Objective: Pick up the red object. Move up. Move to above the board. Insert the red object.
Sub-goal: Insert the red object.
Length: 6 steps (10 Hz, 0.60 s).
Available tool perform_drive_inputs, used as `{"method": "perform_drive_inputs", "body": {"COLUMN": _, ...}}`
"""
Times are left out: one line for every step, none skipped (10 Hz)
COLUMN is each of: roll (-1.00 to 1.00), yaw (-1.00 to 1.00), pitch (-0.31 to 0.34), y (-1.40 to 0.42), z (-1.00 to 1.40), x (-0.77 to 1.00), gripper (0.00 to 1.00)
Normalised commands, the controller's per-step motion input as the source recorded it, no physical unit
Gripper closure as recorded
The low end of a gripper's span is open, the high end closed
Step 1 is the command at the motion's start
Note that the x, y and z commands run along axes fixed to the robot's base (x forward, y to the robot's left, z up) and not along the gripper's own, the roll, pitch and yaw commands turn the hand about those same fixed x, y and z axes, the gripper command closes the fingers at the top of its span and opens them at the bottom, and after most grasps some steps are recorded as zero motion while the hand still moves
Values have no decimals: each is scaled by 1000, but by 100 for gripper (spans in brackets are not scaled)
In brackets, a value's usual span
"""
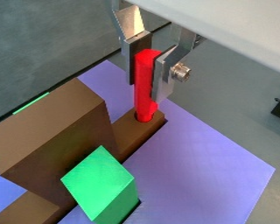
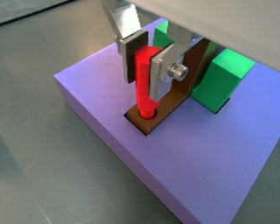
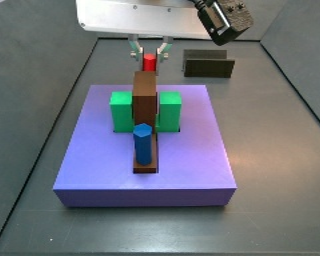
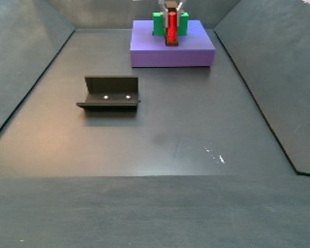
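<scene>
My gripper (image 1: 153, 63) clamped on red object (image 1: 146, 83), upright over board (image 1: 60, 131) far end; lower tip touching hole, axis vertical, next push straight down.

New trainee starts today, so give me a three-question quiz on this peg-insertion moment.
1. True or false: the gripper holds the red peg.
2. Where is the red peg's lower end? A) lying on the floor B) at the end of the brown board C) on a green block
3. Which peg stands at the board's opposite end in a side view?

Key: 1 true. 2 B. 3 the blue peg.
</scene>
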Motion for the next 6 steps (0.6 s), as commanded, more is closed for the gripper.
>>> {"method": "perform_drive_inputs", "body": {"roll": 14, "yaw": 37, "pitch": 63, "y": 43, "z": -114, "x": 189, "gripper": 100}}
{"method": "perform_drive_inputs", "body": {"roll": -31, "yaw": 29, "pitch": 200, "y": 283, "z": 186, "x": 349, "gripper": 100}}
{"method": "perform_drive_inputs", "body": {"roll": 0, "yaw": 109, "pitch": 290, "y": 91, "z": 374, "x": 446, "gripper": 100}}
{"method": "perform_drive_inputs", "body": {"roll": 89, "yaw": 120, "pitch": 199, "y": 0, "z": 0, "x": 291, "gripper": 100}}
{"method": "perform_drive_inputs", "body": {"roll": 87, "yaw": 71, "pitch": 43, "y": -17, "z": -206, "x": 83, "gripper": 100}}
{"method": "perform_drive_inputs", "body": {"roll": 111, "yaw": 0, "pitch": 0, "y": -31, "z": -420, "x": -46, "gripper": 100}}
